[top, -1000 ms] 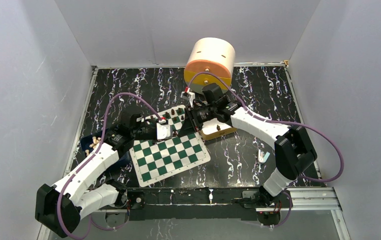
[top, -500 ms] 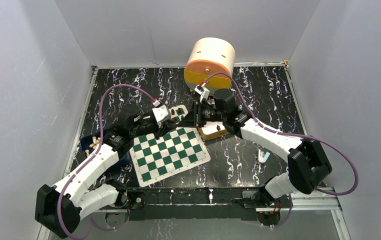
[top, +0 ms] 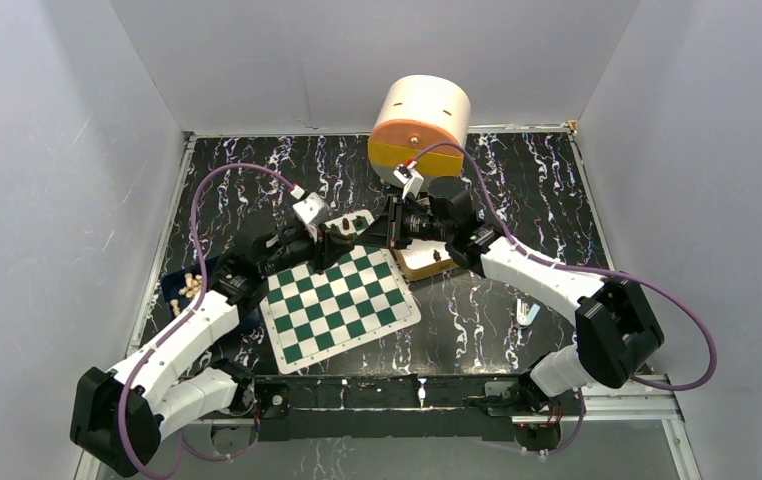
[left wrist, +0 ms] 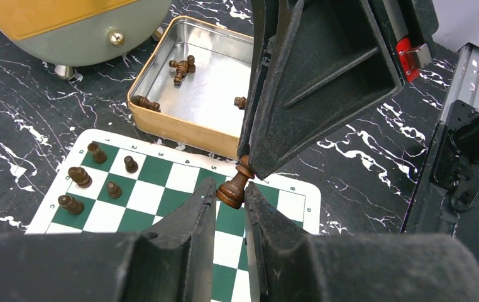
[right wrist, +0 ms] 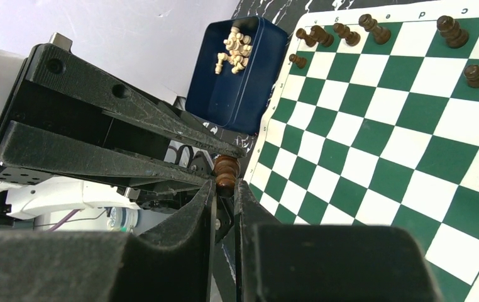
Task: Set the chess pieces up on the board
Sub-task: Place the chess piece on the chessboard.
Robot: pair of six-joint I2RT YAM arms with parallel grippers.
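One dark brown chess piece (left wrist: pixel 232 190) hangs above the far edge of the green-and-white board (top: pixel 342 310), held from both sides. My left gripper (left wrist: pixel 229 189) is shut on its base. My right gripper (right wrist: pixel 225 184) is shut on its upper part (right wrist: pixel 225 168). In the top view the two grippers meet tip to tip, left gripper (top: pixel 352 225) against right gripper (top: pixel 377 225). Several more dark pieces (left wrist: pixel 80 177) stand on the board's corner squares, and others (right wrist: pixel 315 34) line its far rows. A few lie in the tan tin (left wrist: pixel 161 119).
A blue tin (right wrist: pixel 237 94) with light-coloured pieces sits left of the board. The tan tin (top: pixel 427 268) lies just right of the board's far corner. A large round drum (top: pixel 419 125) stands behind it. A small metal object (top: pixel 527 313) lies on the right.
My left gripper has swung from over the board toward the far side and lifted, staying against the right gripper. The right arm's elbow has shifted right and toward me.
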